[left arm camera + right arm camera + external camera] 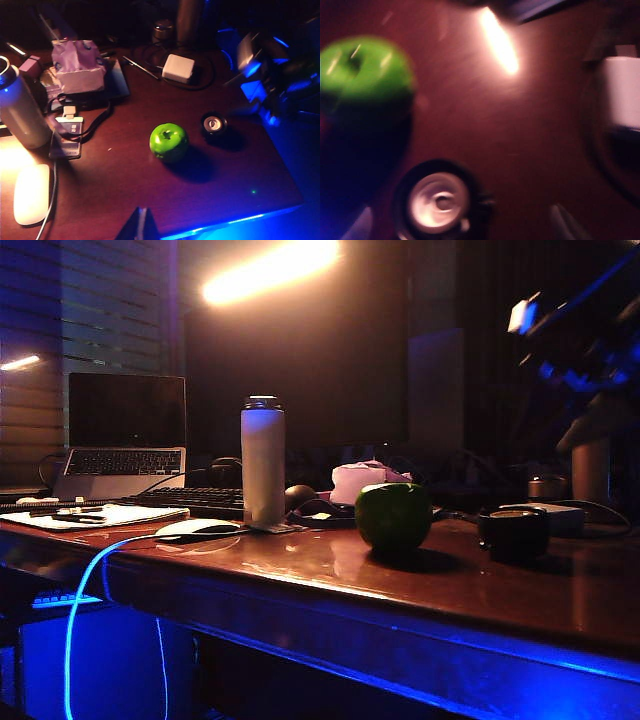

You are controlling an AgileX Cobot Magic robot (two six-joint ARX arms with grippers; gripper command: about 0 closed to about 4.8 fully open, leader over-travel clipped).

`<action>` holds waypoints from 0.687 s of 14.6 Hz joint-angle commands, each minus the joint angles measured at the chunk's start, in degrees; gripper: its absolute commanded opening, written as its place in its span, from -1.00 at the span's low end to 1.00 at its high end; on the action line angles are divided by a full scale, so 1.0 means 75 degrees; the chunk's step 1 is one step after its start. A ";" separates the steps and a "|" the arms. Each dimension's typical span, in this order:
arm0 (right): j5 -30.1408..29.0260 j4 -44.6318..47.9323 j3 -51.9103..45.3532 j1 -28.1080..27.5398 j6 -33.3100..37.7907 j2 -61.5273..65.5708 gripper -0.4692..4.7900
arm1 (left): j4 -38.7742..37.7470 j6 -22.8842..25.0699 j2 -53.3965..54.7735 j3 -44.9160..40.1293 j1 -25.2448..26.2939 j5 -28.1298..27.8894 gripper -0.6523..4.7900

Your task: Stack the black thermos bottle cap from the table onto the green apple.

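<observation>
cap (439, 201) black, pale inside

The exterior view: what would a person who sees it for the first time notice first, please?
The glossy green apple at the middle of the reddish table, with the black thermos bottle cap to its right, apart from it. Left of the apple stands a tall white bottle. The right gripper hangs blurred above the cap at the upper right; of the left gripper only a tip shows, in its own wrist view.
</observation>
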 commanded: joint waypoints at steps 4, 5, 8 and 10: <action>0.0836 -0.0184 0.0035 0.0609 -0.2381 0.0775 1.00 | 0.0108 0.0006 -0.0023 0.0050 0.0003 0.0041 -0.77; 0.1087 -0.0102 0.0035 0.0609 -0.2474 0.0854 1.00 | 0.0102 0.0006 -0.0023 0.0050 0.0003 0.0041 -0.77; 0.1233 0.0227 0.0038 0.0609 -0.2876 0.1014 1.00 | 0.0105 -0.0017 -0.0023 0.0050 0.0003 0.0085 -0.77; 0.1215 0.0519 0.0064 0.0609 -0.2903 0.1177 1.00 | 0.0108 -0.0017 -0.0023 0.0050 0.0003 0.0323 -0.77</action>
